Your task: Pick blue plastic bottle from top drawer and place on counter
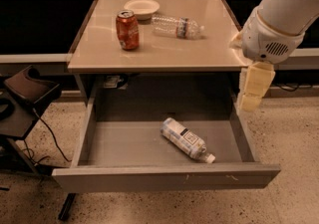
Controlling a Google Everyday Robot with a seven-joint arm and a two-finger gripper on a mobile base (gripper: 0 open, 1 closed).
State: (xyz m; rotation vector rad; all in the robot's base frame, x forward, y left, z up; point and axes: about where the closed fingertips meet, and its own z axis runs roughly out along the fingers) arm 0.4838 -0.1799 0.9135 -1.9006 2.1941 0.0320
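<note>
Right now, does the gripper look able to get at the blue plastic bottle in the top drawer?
Probably yes. The top drawer is open, the blue plastic bottle lies alone and uncovered on its floor, and the gripper hangs near the drawer's right wall, beside the counter.

The pale bluish-white opaque plastic bottle [184, 139], white-labelled and white-capped, lies on its side in the open, wide, shallow grey metal drawer [149, 179], right of centre, cap pointing front-right. The glossy beige-tan counter [169, 51] sits above the drawer's rear. The cream gripper [251, 93] hangs over the drawer's right wall, apart from the bottle.
</note>
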